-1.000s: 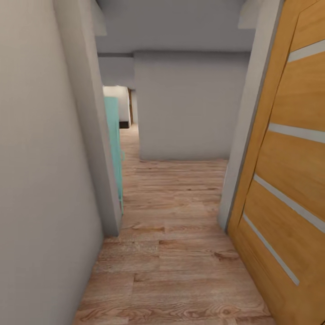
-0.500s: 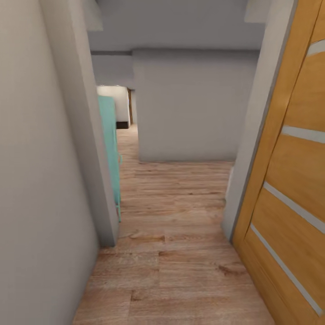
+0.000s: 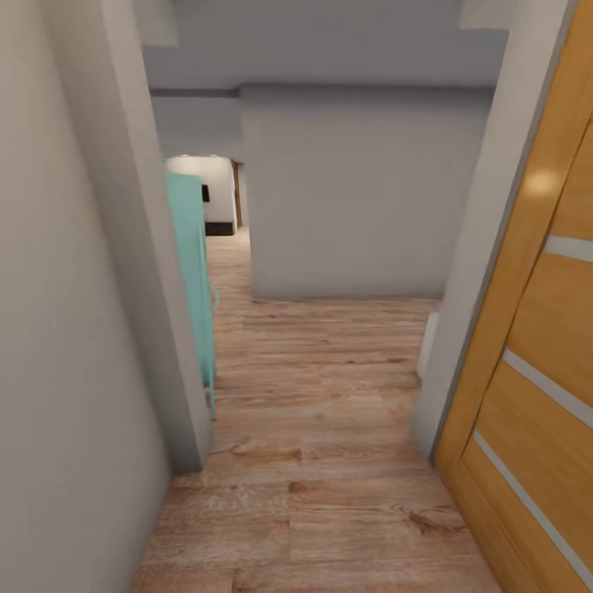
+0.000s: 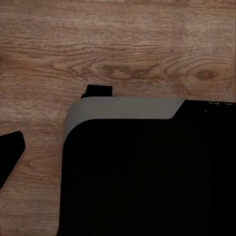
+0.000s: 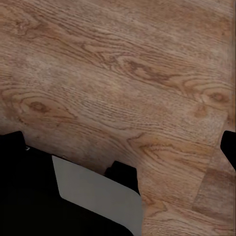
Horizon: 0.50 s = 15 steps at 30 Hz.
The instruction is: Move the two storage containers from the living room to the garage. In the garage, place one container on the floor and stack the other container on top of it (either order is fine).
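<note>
The storage containers and the garage are out of view. I am in a narrow hallway with a light wood plank floor (image 3: 329, 461). The left wrist view looks down on these planks and on the dark, grey-edged robot base (image 4: 147, 167); one dark fingertip (image 4: 11, 153) of my left gripper (image 4: 118, 152) sits at the picture's edge, with nothing held. In the right wrist view, a fingertip (image 5: 230, 147) of my right gripper (image 5: 120, 145) also sits at the edge, over bare planks and a corner of the base (image 5: 93, 196). Both grippers look open and empty.
A grey wall (image 3: 74, 329) and its corner (image 3: 177, 371) stand close on the left, with a teal cabinet (image 3: 193, 272) beyond. An orange wooden door (image 3: 535, 371) with pale stripes stands close on the right. A grey wall (image 3: 346, 198) blocks straight ahead; a passage (image 3: 218, 206) continues at far left.
The whole head view has shifted: the camera has moved forward along the hallway, so the left wall corner and the orange door now sit nearer and wider apart.
</note>
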Tool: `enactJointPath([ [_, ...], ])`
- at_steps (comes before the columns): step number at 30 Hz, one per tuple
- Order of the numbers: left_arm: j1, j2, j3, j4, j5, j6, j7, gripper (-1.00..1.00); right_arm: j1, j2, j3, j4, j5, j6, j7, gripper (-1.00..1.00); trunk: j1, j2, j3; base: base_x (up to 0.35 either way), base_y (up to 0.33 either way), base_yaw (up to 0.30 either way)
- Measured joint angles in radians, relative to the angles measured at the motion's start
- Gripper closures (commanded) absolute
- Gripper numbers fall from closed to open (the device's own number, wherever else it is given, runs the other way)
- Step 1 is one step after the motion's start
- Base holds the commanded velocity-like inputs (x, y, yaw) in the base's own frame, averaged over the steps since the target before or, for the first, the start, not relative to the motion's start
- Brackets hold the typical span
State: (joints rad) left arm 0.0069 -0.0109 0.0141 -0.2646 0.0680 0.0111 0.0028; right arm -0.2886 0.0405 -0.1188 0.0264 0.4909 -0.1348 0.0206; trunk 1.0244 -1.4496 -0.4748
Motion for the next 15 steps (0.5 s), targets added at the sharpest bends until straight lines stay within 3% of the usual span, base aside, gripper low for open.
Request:
enactJointPath([
  [15,0.000,0.000,-0.001,0.004,0.000,0.000,0.000,-1.00,0.000,0.000,0.000,0.000,0.001,0.000,0.006,-1.00,0.000,0.000,0.000,0.337,0.000,0.000],
])
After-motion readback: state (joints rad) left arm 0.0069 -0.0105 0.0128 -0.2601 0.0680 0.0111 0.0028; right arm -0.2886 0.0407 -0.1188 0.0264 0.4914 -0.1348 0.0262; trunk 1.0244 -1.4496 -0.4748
